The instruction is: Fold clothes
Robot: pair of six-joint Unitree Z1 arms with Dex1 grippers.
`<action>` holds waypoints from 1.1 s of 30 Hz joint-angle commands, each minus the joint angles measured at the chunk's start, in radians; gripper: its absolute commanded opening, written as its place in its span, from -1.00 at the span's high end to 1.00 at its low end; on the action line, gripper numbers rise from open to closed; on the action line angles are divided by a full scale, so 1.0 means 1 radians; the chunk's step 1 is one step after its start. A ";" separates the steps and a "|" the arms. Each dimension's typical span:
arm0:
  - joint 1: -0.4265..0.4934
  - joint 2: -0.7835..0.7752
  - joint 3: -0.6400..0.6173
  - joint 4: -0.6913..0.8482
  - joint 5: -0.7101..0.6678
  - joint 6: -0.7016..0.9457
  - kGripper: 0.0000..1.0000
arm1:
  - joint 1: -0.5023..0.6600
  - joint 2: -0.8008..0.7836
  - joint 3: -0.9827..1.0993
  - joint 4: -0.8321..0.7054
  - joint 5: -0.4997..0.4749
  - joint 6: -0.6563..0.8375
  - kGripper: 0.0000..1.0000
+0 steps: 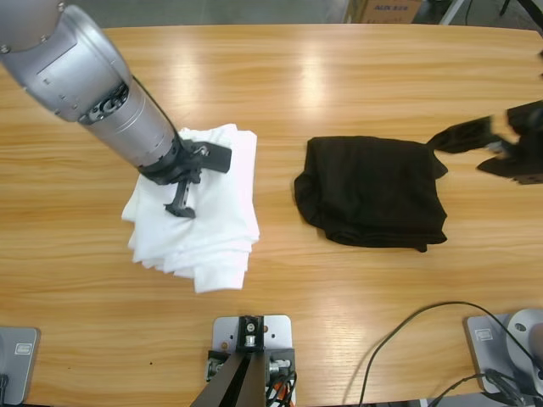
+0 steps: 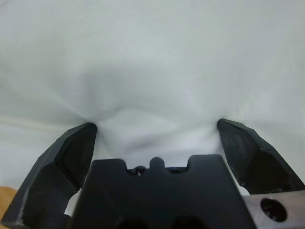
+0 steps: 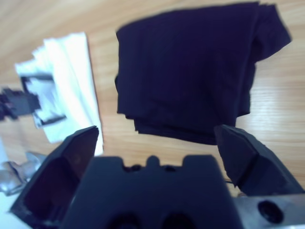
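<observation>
Two piles of clothing lie on the wooden table (image 1: pixel 339 76): one white, one black. Taking the black polo shirt (image 1: pixel 373 191) as the landmark, it sits folded into a thick, roughly square wad right of the table's middle, one corner of cloth sticking out at its upper right. The stack of white garments (image 1: pixel 208 229) lies well apart from it to the left, with bare wood between them; its layered edges fan out at the lower side, and how many pieces it holds cannot be counted. Two arms are in sight. The left gripper (image 1: pixel 191 178) is down on the top of the white stack, near the middle of it; in the left wrist view its jaws stand wide apart, pressed into the white cloth (image 2: pixel 152 71), which puckers between them, with nothing clasped. The right gripper (image 1: pixel 513 148) hangs over the table just right of the black shirt, clear of it; its wrist view looks down on the shirt (image 3: pixel 190 67) past two spread jaws with nothing between them.
</observation>
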 commanded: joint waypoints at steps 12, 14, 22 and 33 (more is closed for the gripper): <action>0.062 0.062 -0.299 0.021 -0.540 -1.327 -0.95 | -0.565 0.074 0.221 -0.262 0.482 -0.393 -1.00; 0.040 0.087 -0.313 -0.009 -0.539 -1.398 -0.95 | -0.582 0.101 0.209 -0.262 0.483 -0.416 -1.00; 0.024 0.178 -0.116 -0.305 -0.467 -1.572 -0.83 | -0.585 0.088 0.202 -0.244 0.480 -0.450 -0.98; -0.003 0.342 -0.284 -0.343 -0.420 -1.652 -0.62 | -0.585 0.080 0.191 -0.234 0.474 -0.466 -0.96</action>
